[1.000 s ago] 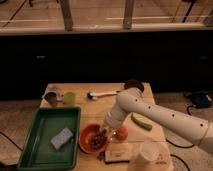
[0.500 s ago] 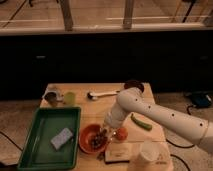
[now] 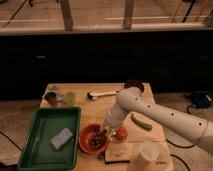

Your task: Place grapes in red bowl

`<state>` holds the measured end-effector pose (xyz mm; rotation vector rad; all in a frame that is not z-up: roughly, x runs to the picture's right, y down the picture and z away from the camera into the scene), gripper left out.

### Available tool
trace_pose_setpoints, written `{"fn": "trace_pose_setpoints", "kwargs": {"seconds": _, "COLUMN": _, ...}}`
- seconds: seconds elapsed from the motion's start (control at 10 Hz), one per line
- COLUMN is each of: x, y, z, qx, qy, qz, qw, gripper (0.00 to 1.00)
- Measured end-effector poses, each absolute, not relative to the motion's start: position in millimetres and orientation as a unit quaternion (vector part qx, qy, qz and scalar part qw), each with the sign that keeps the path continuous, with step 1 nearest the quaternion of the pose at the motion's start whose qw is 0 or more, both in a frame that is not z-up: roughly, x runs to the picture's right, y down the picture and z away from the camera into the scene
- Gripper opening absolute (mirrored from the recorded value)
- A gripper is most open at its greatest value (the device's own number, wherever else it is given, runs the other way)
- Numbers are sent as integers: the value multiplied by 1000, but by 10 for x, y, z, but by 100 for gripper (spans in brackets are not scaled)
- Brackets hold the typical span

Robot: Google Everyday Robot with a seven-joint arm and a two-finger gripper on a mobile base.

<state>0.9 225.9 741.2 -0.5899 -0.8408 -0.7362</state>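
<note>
The red bowl point(image 3: 87, 135) sits on the wooden table near its front edge, just right of the green tray. A dark bunch, the grapes point(image 3: 97, 143), shows inside the bowl on its right side. My gripper point(image 3: 105, 133) points down from the white arm point(image 3: 150, 112) and hangs over the bowl's right part, right above the grapes. I cannot tell whether it touches them.
A green tray point(image 3: 35, 150) with a grey sponge point(image 3: 62, 138) stands at the left. A round orange fruit point(image 3: 121, 133) lies right of the bowl and a long green vegetable point(image 3: 141, 122) beyond it. A dark bowl point(image 3: 134, 86), two cups point(image 3: 60, 97), a white cup point(image 3: 150, 152) and a box point(image 3: 116, 155) are also there.
</note>
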Motion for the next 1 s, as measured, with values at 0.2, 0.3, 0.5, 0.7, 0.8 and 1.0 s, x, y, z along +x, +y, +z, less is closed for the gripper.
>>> {"fn": "trace_pose_setpoints", "kwargs": {"seconds": 0.2, "x": 7, "y": 2254, "z": 7412, "qx": -276, "qy": -394, "qz": -346, "qw": 806, "gripper": 22}}
{"fn": "trace_pose_setpoints", "kwargs": {"seconds": 0.3, "x": 10, "y": 2253, "z": 7410, "qx": -277, "qy": -394, "qz": -347, "qw": 805, "gripper": 24}}
{"fn": "trace_pose_setpoints", "kwargs": {"seconds": 0.5, "x": 10, "y": 2256, "z": 7411, "qx": -278, "qy": -393, "qz": -346, "qw": 805, "gripper": 40}}
{"fn": "trace_pose_setpoints", "kwargs": {"seconds": 0.7, "x": -2, "y": 2248, "z": 7411, "qx": -278, "qy": -393, "qz": -347, "qw": 805, "gripper": 60}}
{"fn": "trace_pose_setpoints", "kwargs": {"seconds": 0.8, "x": -9, "y": 2241, "z": 7413, "qx": -278, "qy": -393, "qz": -347, "qw": 805, "gripper": 72}}
{"fn": "trace_pose_setpoints", "kwargs": {"seconds": 1.0, "x": -6, "y": 2230, "z": 7419, "qx": -277, "qy": -393, "qz": -348, "qw": 805, "gripper": 80}}
